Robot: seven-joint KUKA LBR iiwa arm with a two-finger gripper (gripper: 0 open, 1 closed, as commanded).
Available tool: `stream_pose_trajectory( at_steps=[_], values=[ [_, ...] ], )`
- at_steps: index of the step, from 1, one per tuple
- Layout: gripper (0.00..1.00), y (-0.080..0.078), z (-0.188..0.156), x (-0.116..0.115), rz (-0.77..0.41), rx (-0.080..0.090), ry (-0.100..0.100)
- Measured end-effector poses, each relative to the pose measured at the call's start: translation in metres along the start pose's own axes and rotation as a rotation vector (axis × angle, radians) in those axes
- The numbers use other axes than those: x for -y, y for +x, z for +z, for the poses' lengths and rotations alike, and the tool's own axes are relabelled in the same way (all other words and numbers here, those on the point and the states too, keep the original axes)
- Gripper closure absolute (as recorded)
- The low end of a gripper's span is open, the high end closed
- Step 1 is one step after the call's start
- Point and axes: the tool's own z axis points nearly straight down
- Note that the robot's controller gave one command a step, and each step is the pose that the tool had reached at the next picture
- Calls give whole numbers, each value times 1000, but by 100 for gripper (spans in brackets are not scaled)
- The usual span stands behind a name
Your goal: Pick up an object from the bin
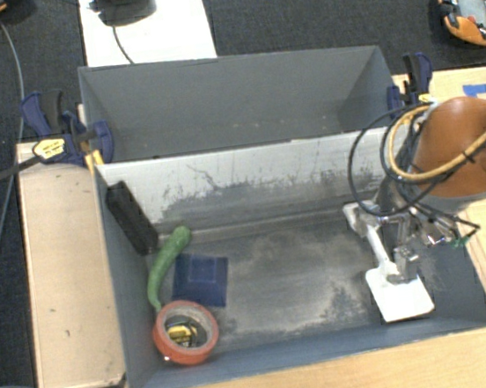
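My gripper (pixel 399 255) hangs low at the right end of the bin, under the arm's orange cover. Right below it, near the bin's front right corner, lies a flat white block (pixel 403 298). The gripper's lower end meets the block's top edge, and I cannot make out whether it grips the block.
The other things lie at the bin's left end: a black bar (pixel 131 217) leaning on the left wall, a green curved piece (pixel 163 261), a dark blue box (pixel 201 280) and an orange tape roll (pixel 186 332) with something yellow inside. Cables loop round the arm's wrist.
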Motion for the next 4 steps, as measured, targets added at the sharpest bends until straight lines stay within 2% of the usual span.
stream_pose_trajectory(
  at_steps=[1,2,3,4],
  values=[
    [0,-12,7,9,124,-36,-17],
    [100,16,9,1,-21,-33,-20],
    [100,16,9,1,-21,-33,-20],
    [100,18,8,1,-18,-41,-29]
  ],
)
